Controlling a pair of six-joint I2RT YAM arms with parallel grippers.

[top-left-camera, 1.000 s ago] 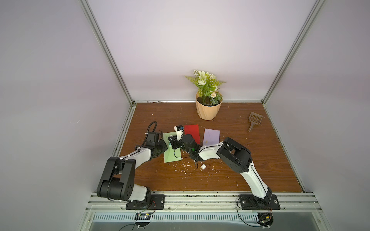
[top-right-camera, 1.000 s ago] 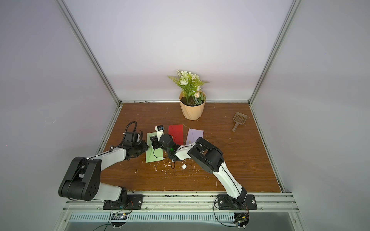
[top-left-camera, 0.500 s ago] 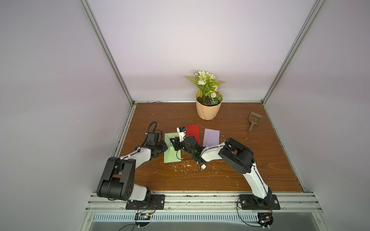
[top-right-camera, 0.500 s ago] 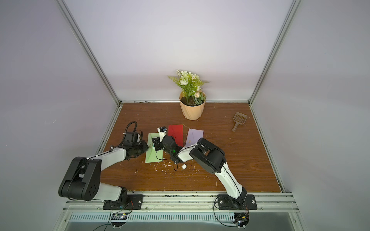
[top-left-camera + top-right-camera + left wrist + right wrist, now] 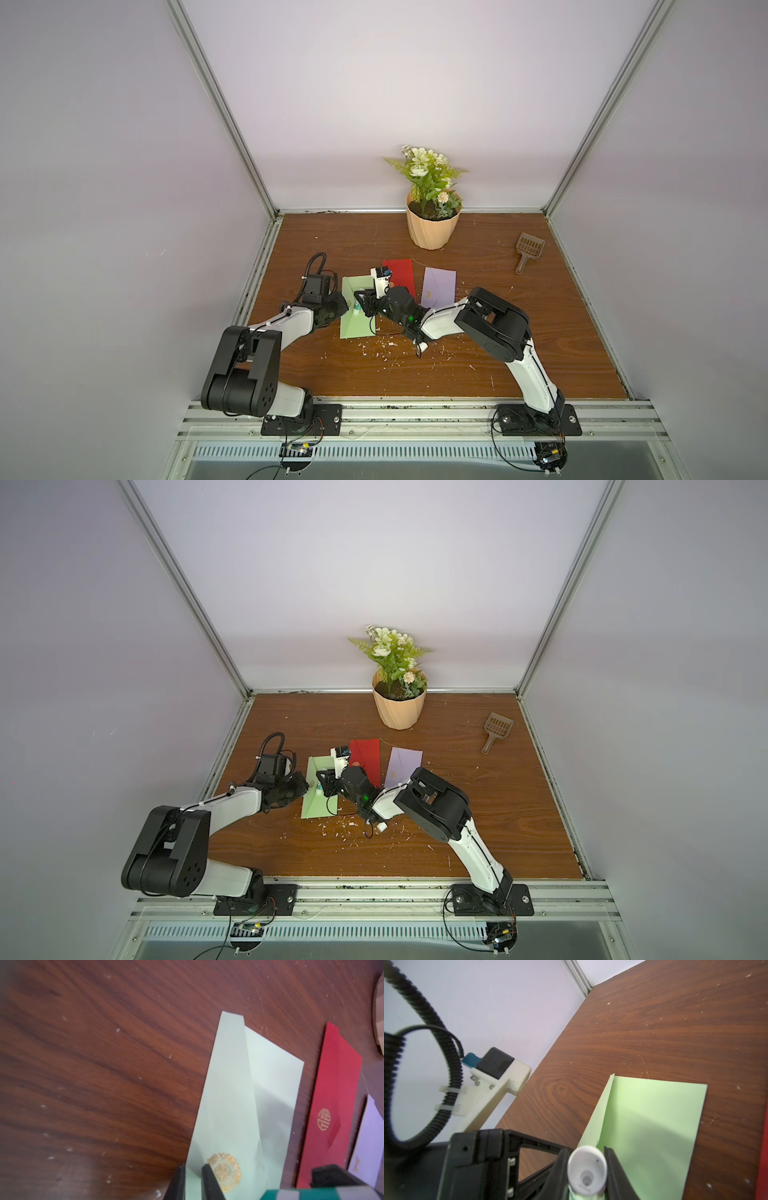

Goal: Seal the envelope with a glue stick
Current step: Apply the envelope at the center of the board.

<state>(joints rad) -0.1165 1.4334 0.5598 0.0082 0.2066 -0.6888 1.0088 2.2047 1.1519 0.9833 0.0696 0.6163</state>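
Note:
The green envelope [image 5: 358, 322] [image 5: 319, 806] lies on the wooden table with its long flap raised. My left gripper [image 5: 192, 1167] [image 5: 343, 300] is shut on that flap's edge, next to the gold seal [image 5: 224, 1169]. My right gripper [image 5: 586, 1149] [image 5: 364, 306] is shut on the glue stick [image 5: 586, 1172], a white tube with a green band. It holds the stick just above the envelope's open face, beside the flap. In both top views the stick's tip [image 5: 357, 308] [image 5: 319, 790] points down at the paper. I cannot tell whether the tip touches the paper.
A red envelope [image 5: 400, 274] and a purple envelope [image 5: 439, 286] lie just right of the green one. A small white cap [image 5: 423, 345] and white crumbs lie near the right forearm. A potted plant [image 5: 432, 226] stands at the back, with a brown scoop [image 5: 528, 251] at the back right.
The right arm has shifted slightly with the glue stick over the green envelope. The left gripper has stayed on the flap.

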